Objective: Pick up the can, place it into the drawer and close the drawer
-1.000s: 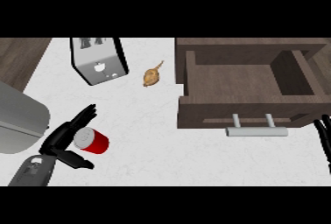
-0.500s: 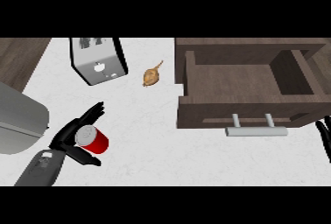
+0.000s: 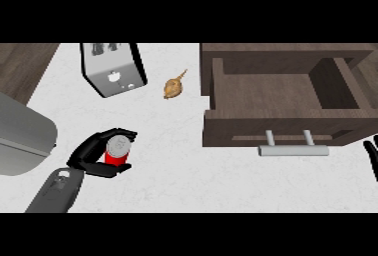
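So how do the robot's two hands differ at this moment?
The left hand is curled round the red can; the right hand holds nothing. The left hand shows whole; the right hand shows only as straight fingers at the view's right edge. Both are black.

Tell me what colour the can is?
The can is red with a silver top, best seen in the head view.

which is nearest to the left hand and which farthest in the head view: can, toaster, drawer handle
1. can: inside the curled left hand, lower left of the counter.
2. toaster: up the counter from the hand, at the top left.
3. drawer handle: far across on the right, on the open drawer's front.
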Controlling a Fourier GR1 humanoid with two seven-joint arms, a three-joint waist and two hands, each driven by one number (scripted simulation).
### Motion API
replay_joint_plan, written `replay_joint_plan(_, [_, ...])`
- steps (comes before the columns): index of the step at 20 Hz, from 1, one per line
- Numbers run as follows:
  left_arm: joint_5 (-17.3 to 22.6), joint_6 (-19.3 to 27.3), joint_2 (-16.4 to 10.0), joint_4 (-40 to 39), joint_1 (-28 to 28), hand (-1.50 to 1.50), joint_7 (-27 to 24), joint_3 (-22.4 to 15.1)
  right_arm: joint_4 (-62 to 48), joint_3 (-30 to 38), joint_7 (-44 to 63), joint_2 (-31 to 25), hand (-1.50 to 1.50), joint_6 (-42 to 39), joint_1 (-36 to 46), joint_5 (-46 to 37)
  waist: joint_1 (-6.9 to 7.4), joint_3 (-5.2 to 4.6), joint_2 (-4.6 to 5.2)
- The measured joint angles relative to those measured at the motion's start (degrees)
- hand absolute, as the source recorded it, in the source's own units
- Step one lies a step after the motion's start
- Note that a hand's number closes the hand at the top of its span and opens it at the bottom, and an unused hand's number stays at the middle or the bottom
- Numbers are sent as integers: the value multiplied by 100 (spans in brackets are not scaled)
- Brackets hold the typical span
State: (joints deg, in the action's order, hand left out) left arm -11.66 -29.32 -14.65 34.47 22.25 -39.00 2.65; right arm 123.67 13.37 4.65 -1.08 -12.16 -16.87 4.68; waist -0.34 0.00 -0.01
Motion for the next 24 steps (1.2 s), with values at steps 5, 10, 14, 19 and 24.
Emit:
replay_joint_plan(5, [174,-157,145,171,-52,150,166,-52,-88,-16,10,7,-150,75,127,-16,12,0,-2])
replay_joint_plan(10, [446,-378,369,950,-369,150,610,-187,67,43,113,8,-150,61,57,37,40,3,-14])
replay_joint_plan(14, [844,-130,470,1483,-557,150,972,122,145,132,70,-31,-150,6,-84,168,53,3,-20])
replay_joint_plan(19, [1313,1259,721,1611,-538,150,1253,1039,184,141,46,22,-150,43,-104,163,98,4,-22])
replay_joint_plan(24, [1417,2163,1053,2520,-533,150,1948,1105,235,191,188,-8,-150,79,8,193,72,5,-20])
